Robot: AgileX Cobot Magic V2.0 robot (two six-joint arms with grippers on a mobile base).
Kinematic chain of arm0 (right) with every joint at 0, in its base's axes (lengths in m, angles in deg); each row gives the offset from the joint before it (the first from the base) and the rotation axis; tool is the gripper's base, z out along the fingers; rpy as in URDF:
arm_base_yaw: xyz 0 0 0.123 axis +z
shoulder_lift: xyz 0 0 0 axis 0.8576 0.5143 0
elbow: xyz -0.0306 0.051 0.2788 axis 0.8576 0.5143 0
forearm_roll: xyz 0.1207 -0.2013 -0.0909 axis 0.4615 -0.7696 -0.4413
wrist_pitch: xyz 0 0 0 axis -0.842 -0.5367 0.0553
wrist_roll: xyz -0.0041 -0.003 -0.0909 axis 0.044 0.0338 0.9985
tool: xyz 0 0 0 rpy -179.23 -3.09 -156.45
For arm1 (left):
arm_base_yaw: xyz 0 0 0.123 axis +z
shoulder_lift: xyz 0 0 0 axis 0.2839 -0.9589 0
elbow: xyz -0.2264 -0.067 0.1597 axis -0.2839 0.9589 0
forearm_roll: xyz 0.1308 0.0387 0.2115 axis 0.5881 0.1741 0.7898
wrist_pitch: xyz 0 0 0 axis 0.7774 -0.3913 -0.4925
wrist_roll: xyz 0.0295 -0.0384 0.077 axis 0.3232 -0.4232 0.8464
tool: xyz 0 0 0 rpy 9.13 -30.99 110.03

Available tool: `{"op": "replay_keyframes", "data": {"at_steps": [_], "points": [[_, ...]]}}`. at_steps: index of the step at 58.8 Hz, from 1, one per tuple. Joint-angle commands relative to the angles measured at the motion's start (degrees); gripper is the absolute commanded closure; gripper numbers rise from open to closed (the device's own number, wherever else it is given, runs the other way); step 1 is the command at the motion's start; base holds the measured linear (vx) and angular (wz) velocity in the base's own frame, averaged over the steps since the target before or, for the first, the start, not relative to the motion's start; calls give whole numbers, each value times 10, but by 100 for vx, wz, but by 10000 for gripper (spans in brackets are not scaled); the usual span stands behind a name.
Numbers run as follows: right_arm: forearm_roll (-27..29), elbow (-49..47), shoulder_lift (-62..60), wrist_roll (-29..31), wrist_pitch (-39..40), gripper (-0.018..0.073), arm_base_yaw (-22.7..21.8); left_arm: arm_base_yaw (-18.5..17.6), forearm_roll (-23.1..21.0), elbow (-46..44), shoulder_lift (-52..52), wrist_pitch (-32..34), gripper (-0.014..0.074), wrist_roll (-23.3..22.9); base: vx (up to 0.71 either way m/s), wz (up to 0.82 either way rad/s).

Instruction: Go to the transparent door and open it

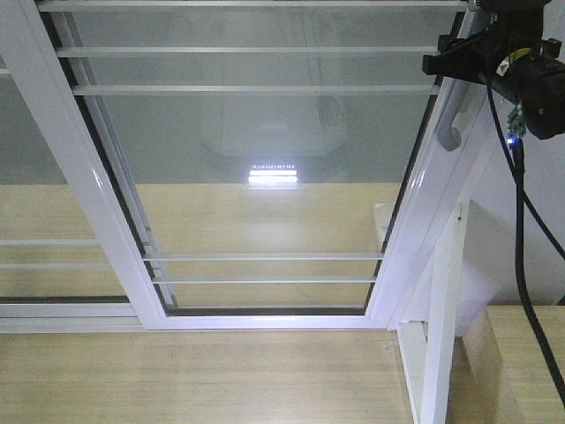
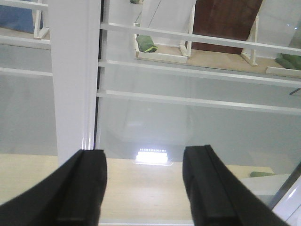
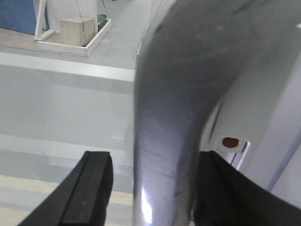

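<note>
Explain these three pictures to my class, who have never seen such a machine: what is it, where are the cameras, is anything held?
It is a mobile robot with two arms, each ending in a two-fingered pincer. The front camera looks at the transparent door. The other cameras sit on the wrists. The left pincer hangs open before the door, holding nothing. The right pincer straddles the door's curved handle, open, a gap showing on one side, so nothing is clamped.
</note>
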Motion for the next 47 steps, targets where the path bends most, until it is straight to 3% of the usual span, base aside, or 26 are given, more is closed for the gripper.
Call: {"op": "replay_keyframes", "data": {"at_steps": [1, 16, 47], "points": [[2, -27, -24, -6, 35, 186, 6, -2, -1, -16, 0, 39, 111, -3, 0, 0], [-2, -27, -25, 1, 47, 312, 28, -2, -1, -16, 0, 39, 111, -3, 0, 0], [-1, -27, -25, -1, 82, 314, 81, -2, -1, -16, 0, 39, 111, -3, 0, 0]]}}
